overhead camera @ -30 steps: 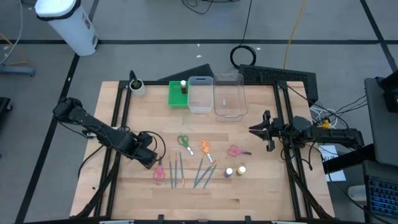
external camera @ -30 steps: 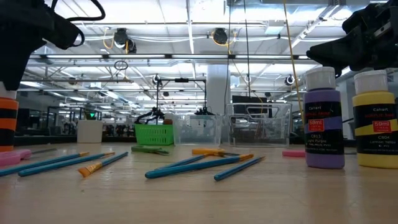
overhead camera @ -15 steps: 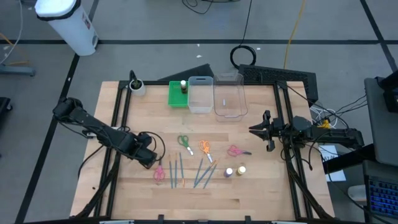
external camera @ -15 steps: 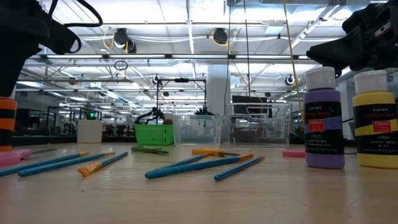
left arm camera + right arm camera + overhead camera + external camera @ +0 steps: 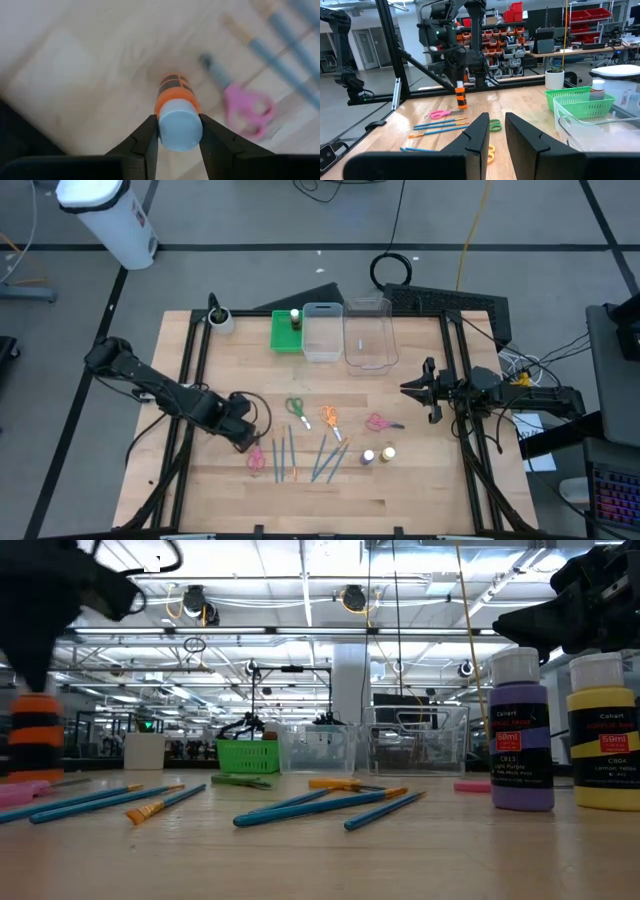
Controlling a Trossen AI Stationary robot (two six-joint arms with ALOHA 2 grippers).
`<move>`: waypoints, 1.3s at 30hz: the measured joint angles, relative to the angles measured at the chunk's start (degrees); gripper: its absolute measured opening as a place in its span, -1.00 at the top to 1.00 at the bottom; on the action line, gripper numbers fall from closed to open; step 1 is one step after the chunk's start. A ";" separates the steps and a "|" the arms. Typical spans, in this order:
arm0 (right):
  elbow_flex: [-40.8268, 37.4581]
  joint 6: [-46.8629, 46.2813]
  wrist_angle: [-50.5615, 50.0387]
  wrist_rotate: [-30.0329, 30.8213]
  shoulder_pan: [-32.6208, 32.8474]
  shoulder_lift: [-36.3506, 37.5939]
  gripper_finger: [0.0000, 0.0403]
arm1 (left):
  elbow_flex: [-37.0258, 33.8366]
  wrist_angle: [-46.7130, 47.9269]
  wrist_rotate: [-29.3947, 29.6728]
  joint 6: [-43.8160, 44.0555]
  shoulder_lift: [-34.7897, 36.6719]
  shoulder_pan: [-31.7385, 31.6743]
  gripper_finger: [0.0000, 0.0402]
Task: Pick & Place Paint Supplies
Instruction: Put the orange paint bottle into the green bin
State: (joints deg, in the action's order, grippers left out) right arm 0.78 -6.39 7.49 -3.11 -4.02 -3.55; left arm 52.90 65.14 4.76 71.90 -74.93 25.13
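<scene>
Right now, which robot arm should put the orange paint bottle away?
The left. Its left gripper already holds the orange paint bottle by the cap, with the bottle still on the table. The right gripper waits empty near the table's right edge.

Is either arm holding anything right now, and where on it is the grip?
The left gripper holds an orange-and-black paint bottle, jaws closed on either side of its white cap. The right gripper, out at the table's right side, holds nothing.

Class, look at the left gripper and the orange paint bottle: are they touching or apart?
Touching. In the left wrist view, the left gripper has both fingers pressed against the white cap of the orange paint bottle, with no gap either side.
</scene>
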 joint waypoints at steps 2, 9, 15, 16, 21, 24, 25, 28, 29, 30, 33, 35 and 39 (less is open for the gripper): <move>0.01 0.00 -0.02 0.02 0.00 0.00 0.73 | 0.96 -0.91 2.75 -4.12 0.06 -1.81 0.43; 0.02 0.02 -0.01 0.01 -0.02 0.00 0.73 | 10.30 0.09 8.67 -21.79 0.04 -10.40 0.43; 0.00 0.02 0.00 0.01 0.00 0.01 0.73 | 22.10 1.57 11.86 -39.34 0.06 -23.73 0.43; 0.02 0.02 -0.02 0.00 -0.02 0.00 0.73 | 23.58 1.57 12.20 -42.13 0.06 -26.58 0.43; 0.00 -0.01 -0.02 0.00 0.01 0.01 0.73 | 27.57 -2.39 11.36 -54.67 -1.42 -42.58 0.43; 0.00 0.01 -0.02 0.01 0.01 0.01 0.73 | 27.65 -7.76 6.42 -61.62 -4.71 -51.29 0.43; 0.01 0.01 -0.02 0.02 -0.01 0.01 0.73 | 27.63 -9.26 4.46 -63.80 -6.13 -53.73 0.43; 0.02 0.00 -0.02 0.01 -0.02 0.02 0.73 | 28.30 -12.94 -0.33 -69.55 -11.64 -59.99 0.43; 0.00 0.00 -0.01 0.01 -0.01 0.01 0.73 | 29.15 -12.50 -0.97 -71.05 -13.87 -61.68 0.43; 0.01 0.01 0.00 0.01 0.01 0.01 0.73 | 30.31 -11.64 -1.19 -71.90 -16.04 -63.20 0.43; 0.02 0.02 0.00 0.00 -0.01 0.02 0.73 | 34.38 -11.01 -1.22 -73.51 -21.92 -66.69 0.43; 0.02 0.00 -0.02 0.02 -0.02 0.00 0.73 | 36.85 -10.46 -1.14 -74.50 -25.24 -68.13 0.43; 0.01 0.02 -0.01 0.00 0.01 0.02 0.73 | 39.79 -9.35 -1.27 -76.05 -30.33 -69.23 0.43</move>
State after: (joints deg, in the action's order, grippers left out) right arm 0.79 -6.37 7.47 -3.11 -4.01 -3.53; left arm 92.69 55.79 3.49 -4.15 -105.26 -44.10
